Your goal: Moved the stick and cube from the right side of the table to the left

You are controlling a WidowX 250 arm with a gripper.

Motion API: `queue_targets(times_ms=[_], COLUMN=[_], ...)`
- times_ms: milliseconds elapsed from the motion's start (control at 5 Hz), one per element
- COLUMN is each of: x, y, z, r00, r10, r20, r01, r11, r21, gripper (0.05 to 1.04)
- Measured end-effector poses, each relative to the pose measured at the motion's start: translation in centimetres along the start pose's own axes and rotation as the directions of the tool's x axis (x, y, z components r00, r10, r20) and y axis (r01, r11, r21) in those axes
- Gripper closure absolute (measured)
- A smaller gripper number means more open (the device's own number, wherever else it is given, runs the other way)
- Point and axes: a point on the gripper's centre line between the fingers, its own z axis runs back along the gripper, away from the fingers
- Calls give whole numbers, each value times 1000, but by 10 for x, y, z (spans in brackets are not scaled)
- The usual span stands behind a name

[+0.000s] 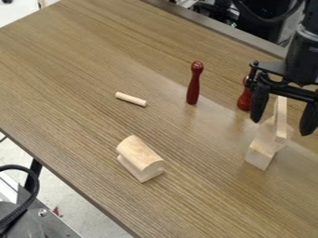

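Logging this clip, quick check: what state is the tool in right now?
Tool: open, its fingers spread wide apart with nothing gripped.

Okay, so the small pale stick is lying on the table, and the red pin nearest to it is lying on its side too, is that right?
Not quite: the camera view shows the red pin nearest to the stick standing upright. The stick is indeed lying on the table.
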Motion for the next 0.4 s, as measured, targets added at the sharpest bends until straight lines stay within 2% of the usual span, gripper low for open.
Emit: queue_targets(times_ms=[200, 400], x=[2, 5], y=[-2, -1], z=[-10, -22], r00=[1000, 1000], r10=[-3, 3], r20=[-14, -27], r01=[3, -3], r11=[1000, 1000], r21=[5, 20], gripper=[103, 224])
